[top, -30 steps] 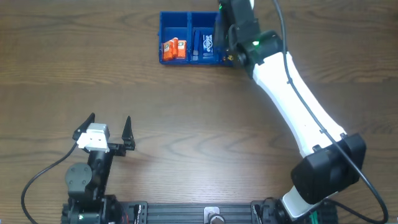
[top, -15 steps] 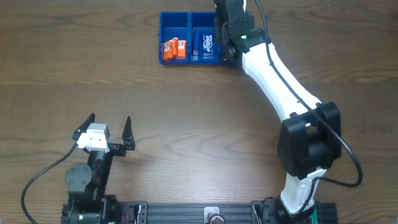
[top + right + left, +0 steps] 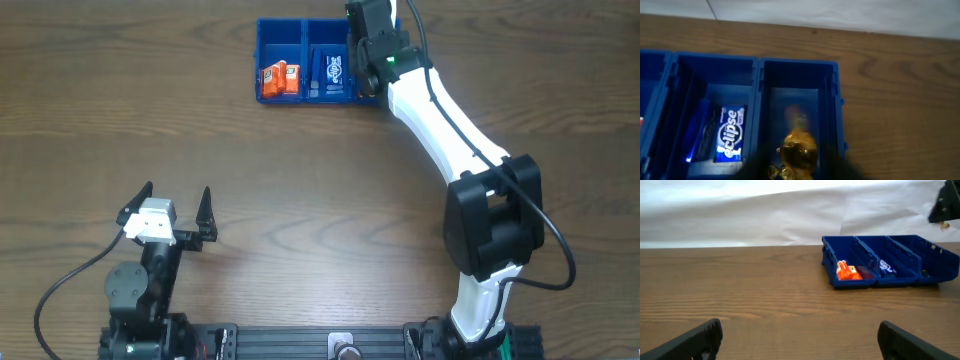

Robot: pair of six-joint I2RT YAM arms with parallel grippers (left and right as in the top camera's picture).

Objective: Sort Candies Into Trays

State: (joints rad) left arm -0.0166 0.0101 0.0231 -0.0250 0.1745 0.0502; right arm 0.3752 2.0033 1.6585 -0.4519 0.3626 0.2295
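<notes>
Gold-wrapped candy (image 3: 798, 149) is being released from the opening fingers of the right gripper (image 3: 797, 170), held above the rightmost compartment of the blue tray (image 3: 283, 42). Blue gum packs (image 3: 729, 132) lie in the middle compartment and orange candies (image 3: 280, 80) in the left one. The left gripper (image 3: 177, 195) hangs well apart from the tray, near its own base, its jaws spread wide over the wooden table (image 3: 320, 200)
</notes>
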